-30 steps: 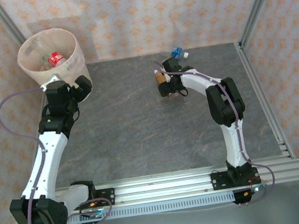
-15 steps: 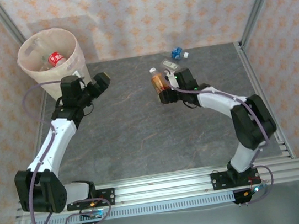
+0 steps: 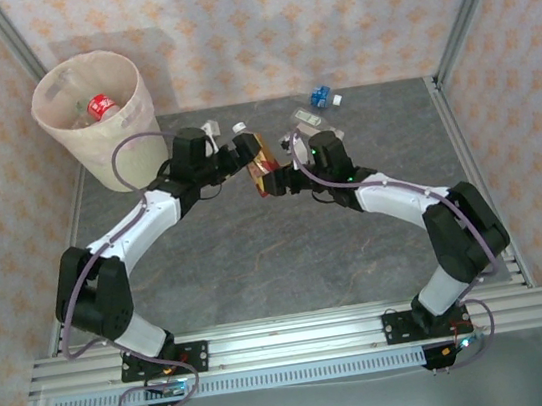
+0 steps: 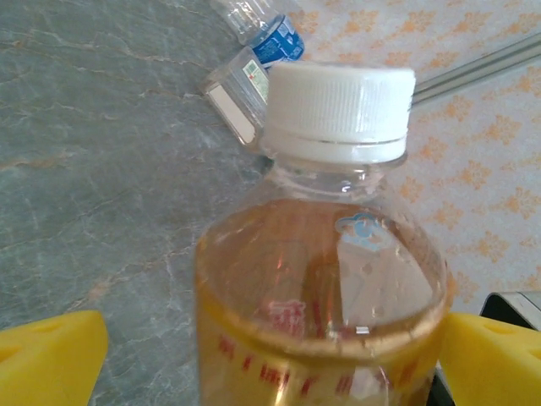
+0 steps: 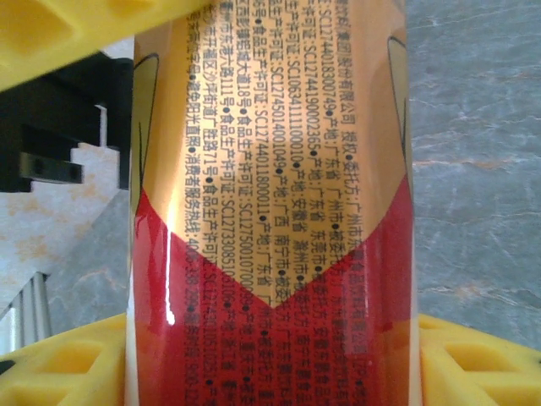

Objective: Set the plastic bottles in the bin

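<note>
Saw the right gripper (image 3: pixel 275 176) shut tight on the orange bottle (image 3: pixel 259 163), with yellow pads (image 5: pixel 473 364) pressed against its red and gold label. Found that bottle tilted over the middle of the table (image 3: pixel 258 255), white cap pointing far and left. Saw the left gripper (image 3: pixel 237 155) wide open around the cap end, holding nothing, one pad (image 4: pixel 46 359) clear of the bottle. Spotted the bin (image 3: pixel 75 140) in the far left corner with a red bottle (image 3: pixel 101 108) inside. Noticed a blue-label bottle (image 3: pixel 322 97) and a clear bottle (image 3: pixel 305 117) lying at the far right.

Four plastic bottles (image 3: pixel 261 162), one bin (image 3: pixel 80 139) and two arms (image 3: pixel 142 216) are visible.
</note>
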Motion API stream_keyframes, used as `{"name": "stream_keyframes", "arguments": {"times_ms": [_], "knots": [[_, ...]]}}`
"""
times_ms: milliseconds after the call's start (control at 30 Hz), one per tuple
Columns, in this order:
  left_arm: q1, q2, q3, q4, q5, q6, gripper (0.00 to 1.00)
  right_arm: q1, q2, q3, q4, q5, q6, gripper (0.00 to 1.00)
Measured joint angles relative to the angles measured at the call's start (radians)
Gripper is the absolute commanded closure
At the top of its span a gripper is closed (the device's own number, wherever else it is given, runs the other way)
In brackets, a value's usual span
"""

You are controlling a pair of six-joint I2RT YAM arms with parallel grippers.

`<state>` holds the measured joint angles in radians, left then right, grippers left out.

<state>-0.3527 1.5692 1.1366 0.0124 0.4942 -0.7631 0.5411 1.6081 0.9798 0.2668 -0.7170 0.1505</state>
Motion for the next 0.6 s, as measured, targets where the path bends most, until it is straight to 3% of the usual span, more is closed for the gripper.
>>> {"name": "stream_keyframes", "arguments": {"times_ms": [167,600], "knots": [[-0.014,0.027,0.031,-0.011,-0.008,0.005,0.01,0.010,0.000,0.000,0.008,-0.025,0.007,0.44],[-0.051,0.050,0.108,-0.130,-0.072,0.055,0.33,0.021,-0.001,0.002,0.010,-0.039,0.010,0.38]]}}
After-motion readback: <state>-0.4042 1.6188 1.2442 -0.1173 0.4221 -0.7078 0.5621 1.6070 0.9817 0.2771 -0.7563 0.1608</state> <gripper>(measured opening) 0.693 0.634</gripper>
